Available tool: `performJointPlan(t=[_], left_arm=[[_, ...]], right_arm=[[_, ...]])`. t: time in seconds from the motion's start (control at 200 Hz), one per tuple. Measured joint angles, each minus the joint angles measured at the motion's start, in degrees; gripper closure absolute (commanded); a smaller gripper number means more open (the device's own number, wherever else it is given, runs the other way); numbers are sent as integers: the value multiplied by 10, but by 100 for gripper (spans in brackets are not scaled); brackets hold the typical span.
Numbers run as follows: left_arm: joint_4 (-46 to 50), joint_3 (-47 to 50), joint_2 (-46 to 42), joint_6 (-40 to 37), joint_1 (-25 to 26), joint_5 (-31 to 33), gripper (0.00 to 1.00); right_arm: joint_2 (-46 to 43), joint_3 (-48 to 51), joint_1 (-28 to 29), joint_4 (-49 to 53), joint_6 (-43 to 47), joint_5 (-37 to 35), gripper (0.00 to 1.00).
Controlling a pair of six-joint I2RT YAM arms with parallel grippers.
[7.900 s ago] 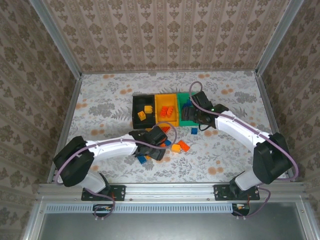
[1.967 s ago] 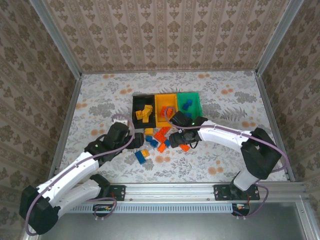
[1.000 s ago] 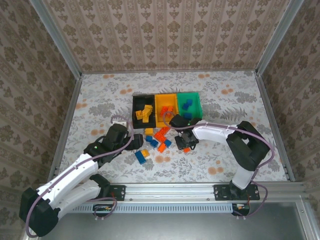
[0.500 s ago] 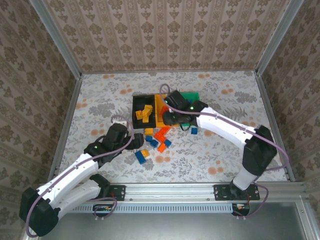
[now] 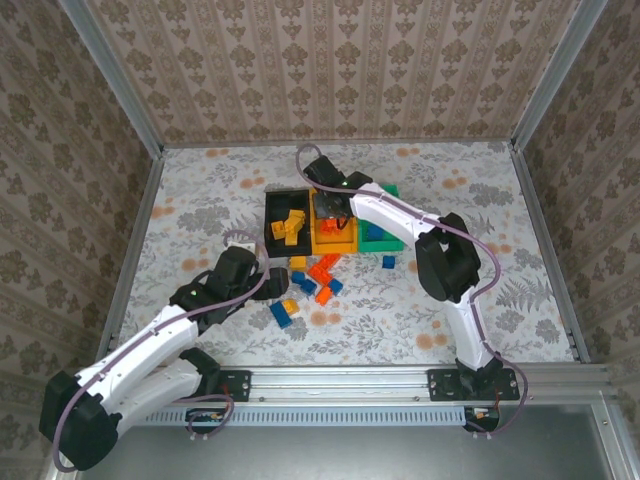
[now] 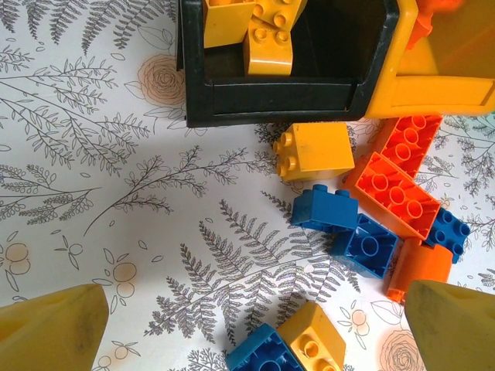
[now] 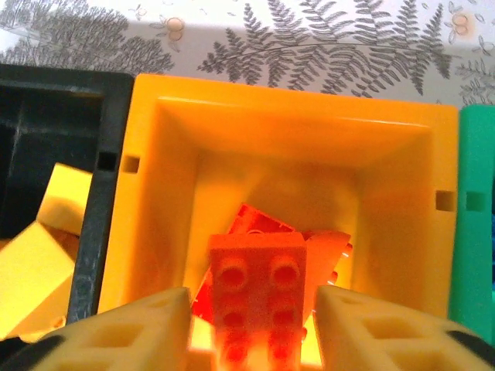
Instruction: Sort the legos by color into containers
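From above we see a desk (image 5: 200, 215) clothed in grey floral print, with damask-papered walls (image 5: 330, 70) around it. A black plastic bin (image 5: 269, 215), an orange-yellow bin (image 5: 337, 244) and a green bin (image 5: 378, 243) sit joined mid-desk, with loose studded bricks (image 5: 318, 272) just before them. Our left wrist view shows the left gripper (image 6: 251, 309) spread wide above those bricks. In our right wrist view the right gripper (image 7: 251, 309) is parted over the orange-yellow bin, a glossy orange-red brick (image 7: 259, 282) between its fingers.

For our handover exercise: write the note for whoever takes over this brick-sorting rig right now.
Left gripper: open, above the loose pile on the table.
Right gripper: open over the orange-yellow bin, an orange-red brick between its fingers.
Done: yellow bricks in the black bin, more orange-red bricks in the orange-yellow bin.
To do: the loose pile, plus one blue brick near the green bin.
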State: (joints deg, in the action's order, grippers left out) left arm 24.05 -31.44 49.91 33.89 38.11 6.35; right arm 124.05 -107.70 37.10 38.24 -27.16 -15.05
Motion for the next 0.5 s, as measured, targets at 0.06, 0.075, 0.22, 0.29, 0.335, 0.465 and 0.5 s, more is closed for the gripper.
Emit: performJointPlan(t=[0.06, 0.075, 0.22, 0.29, 0.335, 0.465, 0.5], left_arm=[[0, 0, 4, 0, 0, -2, 0], [1, 0, 5, 0, 0, -2, 0], [6, 0, 10, 0, 0, -6, 0], [12, 0, 11, 0, 1, -8, 3], [16, 0, 13, 0, 2, -11, 4], [23, -1, 35, 0, 24, -14, 4], [24, -3, 47, -1, 36, -14, 4]], right_arm=[[0, -9, 1, 4, -4, 0, 27], [0, -10, 2, 4, 1, 0, 25], [-7, -6, 3, 2, -3, 1, 21], [-30, 23, 6, -5, -3, 5, 21], [-52, 49, 8, -10, -5, 6, 21], [-137, 144, 14, -27, -10, 10, 21], [-164, 174, 17, -38, -14, 13, 21]])
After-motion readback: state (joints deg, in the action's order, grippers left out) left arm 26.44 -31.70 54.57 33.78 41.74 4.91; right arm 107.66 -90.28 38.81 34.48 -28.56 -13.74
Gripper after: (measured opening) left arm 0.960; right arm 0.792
